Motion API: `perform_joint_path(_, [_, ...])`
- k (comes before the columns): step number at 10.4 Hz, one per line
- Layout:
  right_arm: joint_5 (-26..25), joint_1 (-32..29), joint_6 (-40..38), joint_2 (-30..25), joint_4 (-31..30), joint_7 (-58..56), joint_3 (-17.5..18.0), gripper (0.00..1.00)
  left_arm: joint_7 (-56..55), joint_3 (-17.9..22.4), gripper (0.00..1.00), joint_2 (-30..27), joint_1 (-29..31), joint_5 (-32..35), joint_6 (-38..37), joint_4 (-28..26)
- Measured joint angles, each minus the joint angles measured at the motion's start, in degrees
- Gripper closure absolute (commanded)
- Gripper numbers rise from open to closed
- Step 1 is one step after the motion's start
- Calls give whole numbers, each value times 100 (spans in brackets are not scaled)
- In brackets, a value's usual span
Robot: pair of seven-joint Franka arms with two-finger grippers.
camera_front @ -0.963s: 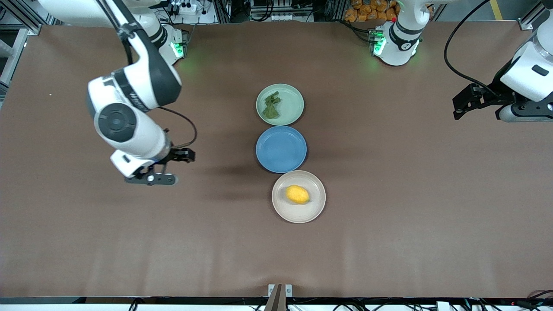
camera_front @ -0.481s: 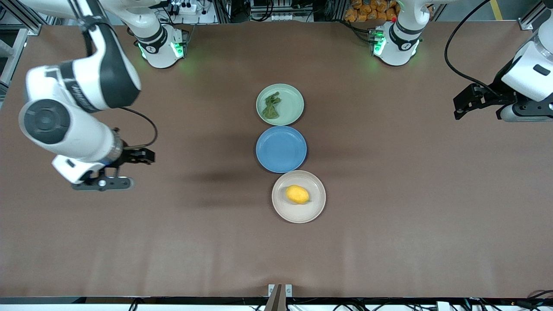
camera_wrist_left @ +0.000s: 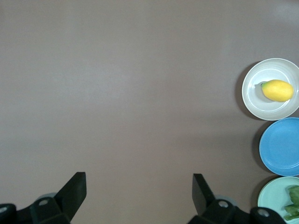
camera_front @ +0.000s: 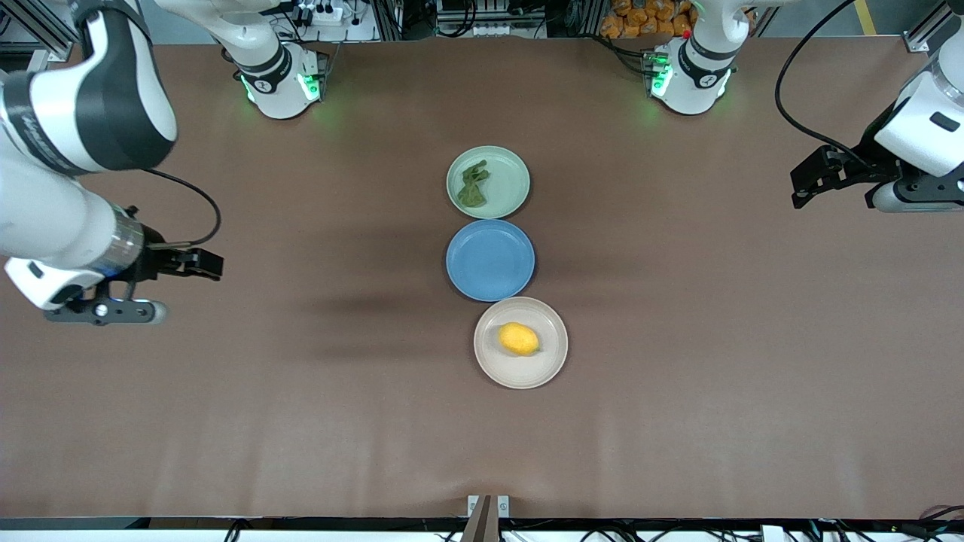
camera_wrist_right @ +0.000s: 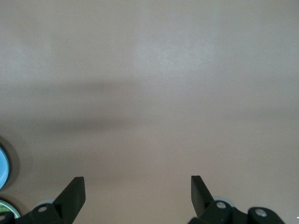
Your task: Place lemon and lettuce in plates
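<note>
The yellow lemon [camera_front: 519, 339] lies in the beige-white plate [camera_front: 553, 363], the plate nearest the front camera. The dark green lettuce [camera_front: 474, 185] lies in the pale green plate [camera_front: 510, 181], the farthest one. My right gripper [camera_front: 207, 265] is open and empty over bare table toward the right arm's end. My left gripper [camera_front: 800, 188] is open and empty over bare table at the left arm's end, waiting. The left wrist view shows the lemon [camera_wrist_left: 277, 90], its plate [camera_wrist_left: 259, 105], the lettuce [camera_wrist_left: 293, 203] and my open left gripper [camera_wrist_left: 139, 186]. The right wrist view shows my open right gripper [camera_wrist_right: 138, 189].
A blue plate [camera_front: 489, 260] sits empty between the two other plates; it also shows in the left wrist view [camera_wrist_left: 282, 147]. The brown table [camera_front: 301, 421] stretches wide around the row of plates. The arm bases stand along the table's edge farthest from the front camera.
My right arm has swung away from the plates toward its own end of the table, gripper open and empty. The left arm, plates, lemon and lettuce have not moved.
</note>
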Motion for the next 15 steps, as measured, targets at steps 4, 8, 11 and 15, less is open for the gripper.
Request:
perform_joint_path(4, [0, -3, -409, -418, 224, 0, -166, 0, 0, 0, 0, 0, 0, 0, 0, 7])
perform_joint_path(8, [23, -88, -791, -702, 406, 0, -229, 0, 0, 2, 0, 0, 0, 0, 0, 13])
perform_joint_path(11, [49, -140, -980, -908, 354, 1, -315, 0, 0, 2, 0, 0, 0, 0, 0, 17])
perform_joint_path(15, [55, -154, -563, -1098, -196, 1, -456, 0, 0, 6, 0, 0, 0, 0, -4, 17])
